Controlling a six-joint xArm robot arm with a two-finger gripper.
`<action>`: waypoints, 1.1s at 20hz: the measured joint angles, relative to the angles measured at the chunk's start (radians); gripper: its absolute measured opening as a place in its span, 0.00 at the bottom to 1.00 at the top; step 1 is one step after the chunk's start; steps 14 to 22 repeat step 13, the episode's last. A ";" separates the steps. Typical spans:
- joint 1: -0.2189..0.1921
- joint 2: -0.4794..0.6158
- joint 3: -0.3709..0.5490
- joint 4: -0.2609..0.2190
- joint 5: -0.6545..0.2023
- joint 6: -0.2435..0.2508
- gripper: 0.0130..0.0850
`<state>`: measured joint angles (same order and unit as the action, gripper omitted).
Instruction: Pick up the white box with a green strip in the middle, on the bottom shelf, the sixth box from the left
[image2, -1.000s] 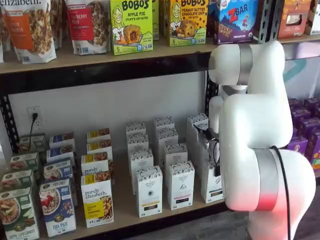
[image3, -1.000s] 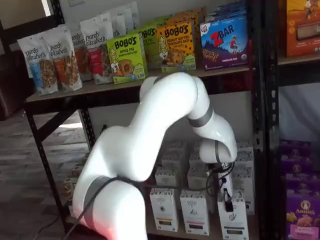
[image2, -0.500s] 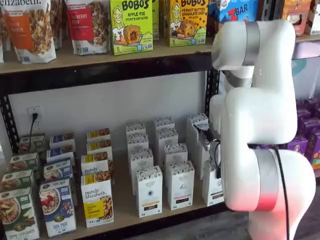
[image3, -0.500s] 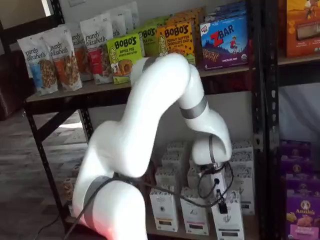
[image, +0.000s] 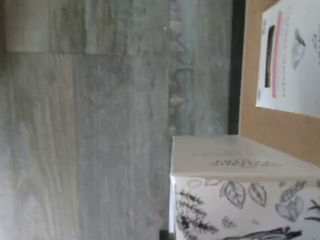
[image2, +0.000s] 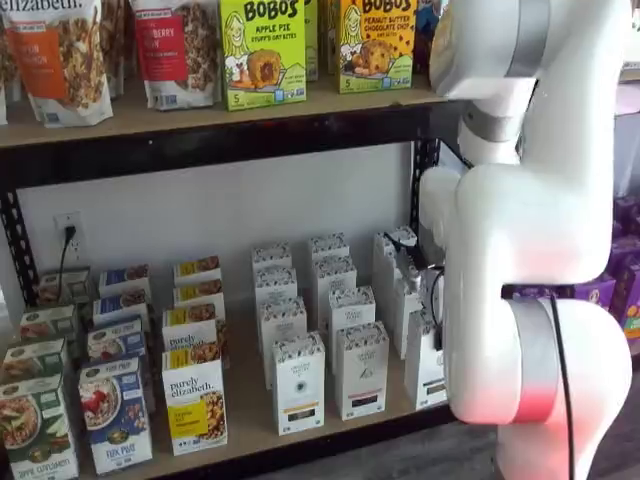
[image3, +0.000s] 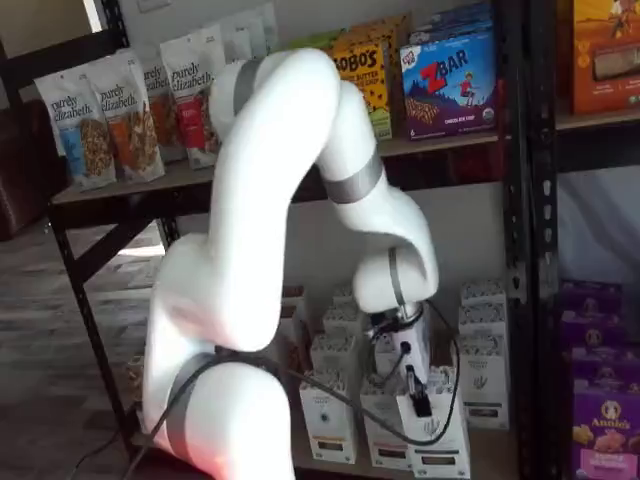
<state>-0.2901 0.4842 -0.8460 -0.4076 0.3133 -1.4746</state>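
The white cardboard box (image3: 440, 438) I am after sits at the lower right of a shelf view, held up in the air in front of the rows of similar white boxes. In the other shelf view it shows at the lower centre-right (image2: 424, 362), in clear view below my white arm (image2: 520, 230). Its front is plain white with a small dark emblem and a darker band low down; the band's colour is too small to tell. Its top panel and upper sides carry fine black drawings of leaves and sprigs, which fill much of the wrist view (image: 240, 200).

One black finger (image3: 420, 398) lies against the upper front of this box, with a black cable looping beside it. I see my jaws only from the side, so I cannot tell how far apart they stand, but they have hold of the box.

The light tan wooden bottom shelf (image2: 245, 400) is the surface under the rows. In the wrist view its board (image: 280, 135) ends at a black edge, with grey plank flooring (image: 100, 125) beyond. A neighbouring white box with a pink strip (image: 290, 60) stands on that board, apart from mine.
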 joint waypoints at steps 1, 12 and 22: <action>0.009 -0.040 0.030 0.013 0.019 -0.004 0.56; 0.096 -0.407 0.249 0.143 0.198 -0.053 0.56; 0.103 -0.432 0.260 0.154 0.212 -0.058 0.56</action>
